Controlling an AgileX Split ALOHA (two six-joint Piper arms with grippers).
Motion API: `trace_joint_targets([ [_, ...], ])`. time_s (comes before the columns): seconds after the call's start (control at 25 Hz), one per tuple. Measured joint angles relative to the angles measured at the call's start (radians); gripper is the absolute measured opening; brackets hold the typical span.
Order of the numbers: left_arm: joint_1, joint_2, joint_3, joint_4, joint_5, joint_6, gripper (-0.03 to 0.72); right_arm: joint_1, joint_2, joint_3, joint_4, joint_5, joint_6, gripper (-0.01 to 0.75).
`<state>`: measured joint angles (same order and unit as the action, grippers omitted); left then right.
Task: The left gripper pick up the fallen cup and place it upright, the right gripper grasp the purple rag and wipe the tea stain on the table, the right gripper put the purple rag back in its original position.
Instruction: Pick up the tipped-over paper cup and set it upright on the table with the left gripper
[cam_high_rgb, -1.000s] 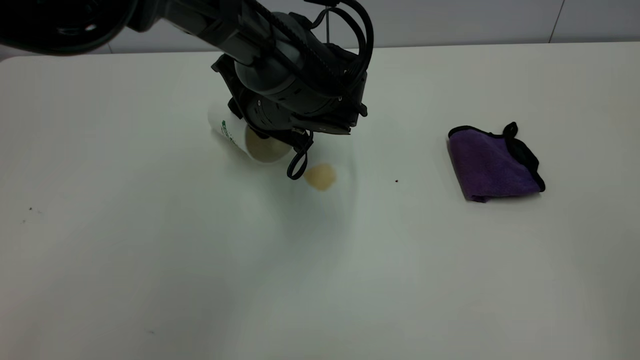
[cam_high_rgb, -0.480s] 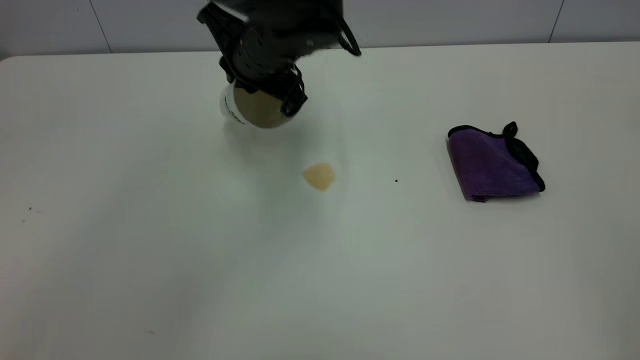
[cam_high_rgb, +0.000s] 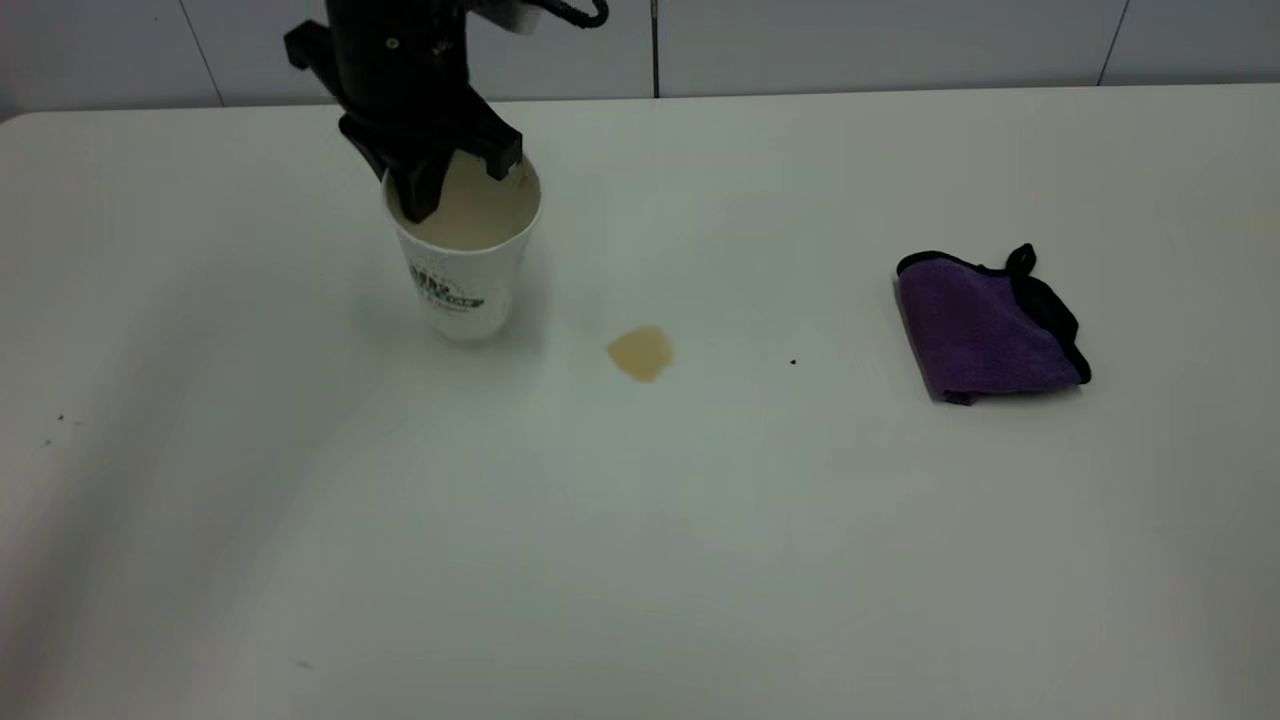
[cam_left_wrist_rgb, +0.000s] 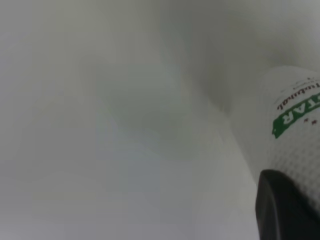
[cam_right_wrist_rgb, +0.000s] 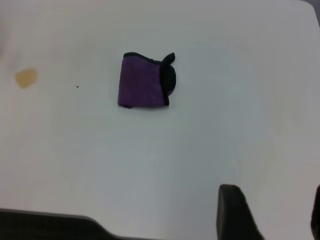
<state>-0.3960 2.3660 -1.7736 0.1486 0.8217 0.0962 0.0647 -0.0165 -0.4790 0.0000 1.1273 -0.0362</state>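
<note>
The white cup with the green banner stands upright at the back left of the table, its tan inside showing. My left gripper comes down from above and is shut on the cup's rim; in the left wrist view one finger lies against the cup's wall. The tea stain lies to the right of the cup, apart from it. The purple rag lies folded at the right. My right gripper is open and empty, well away from the rag and the stain.
A tiny black speck lies between the stain and the rag. A few more specks sit near the table's left edge. A grey tiled wall runs behind the table's far edge.
My left gripper has lifted the cup off its side, turned it mouth-up and carried it back and to the left. The stain and rag have not moved.
</note>
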Motion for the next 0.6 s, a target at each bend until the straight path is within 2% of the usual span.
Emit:
trace_joint_targets([
  [0.16, 0.058, 0.000, 0.000, -0.176, 0.001, 0.134, -0.027, 0.000, 0.000, 0.000, 0.000, 0.000, 0.000, 0.405],
  [0.36, 0.104, 0.012, -0.012, -0.199, -0.026, 0.147, -0.027, 0.000, 0.000, 0.000, 0.000, 0.000, 0.000, 0.405],
  [0.6, 0.117, 0.064, -0.046, -0.200, -0.029, 0.148, -0.026, 0.000, 0.000, 0.000, 0.000, 0.000, 0.000, 0.405],
])
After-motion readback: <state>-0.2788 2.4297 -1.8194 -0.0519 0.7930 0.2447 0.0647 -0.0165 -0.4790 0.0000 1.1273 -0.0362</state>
